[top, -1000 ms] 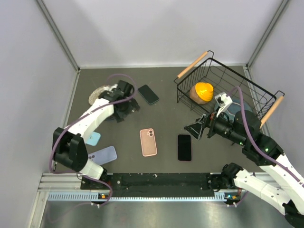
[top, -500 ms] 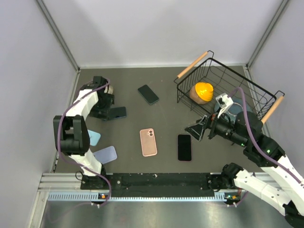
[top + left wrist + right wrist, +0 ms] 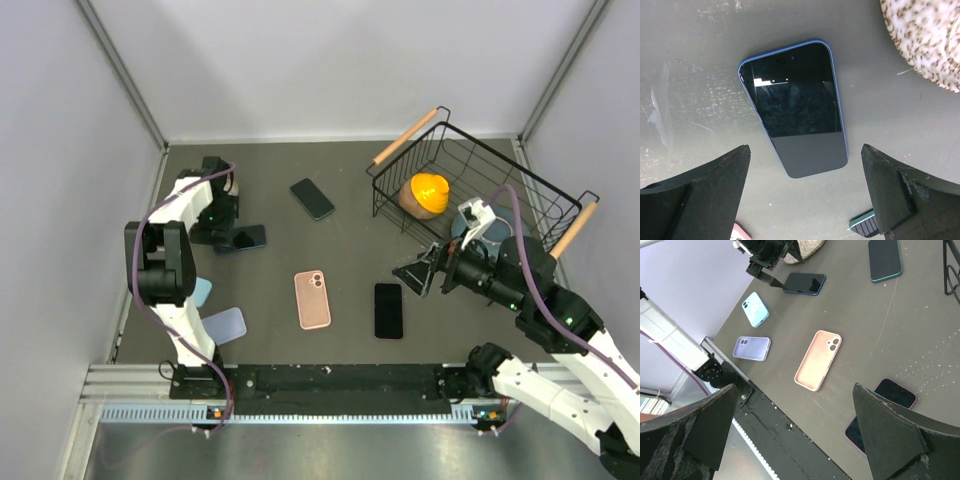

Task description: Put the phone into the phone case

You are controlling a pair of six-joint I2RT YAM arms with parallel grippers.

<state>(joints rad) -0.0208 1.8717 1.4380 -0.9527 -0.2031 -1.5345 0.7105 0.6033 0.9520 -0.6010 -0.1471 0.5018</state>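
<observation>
A dark phone with a blue rim (image 3: 795,107) lies flat on the table, screen up. My left gripper (image 3: 805,200) is open and empty, hovering just short of the phone's near end. In the top view the left gripper (image 3: 217,232) sits next to this phone (image 3: 245,238) at the far left. A pink phone case (image 3: 313,298) lies hollow side up in the middle. A black phone with a purple rim (image 3: 388,310) lies to its right. My right gripper (image 3: 415,272) is open and empty above that phone, and its view shows the pink case (image 3: 818,360).
A teal-rimmed phone (image 3: 313,198) lies at the back middle. A light blue case (image 3: 198,292) and a lavender case (image 3: 222,325) lie at the front left. A wire basket (image 3: 470,190) holding an orange thing (image 3: 428,190) stands at the back right. A speckled object (image 3: 930,40) lies beside the blue-rimmed phone.
My left arm has swung to the far left, and its gripper now hangs beside the blue-rimmed phone, which has come into view. The right arm has barely moved.
</observation>
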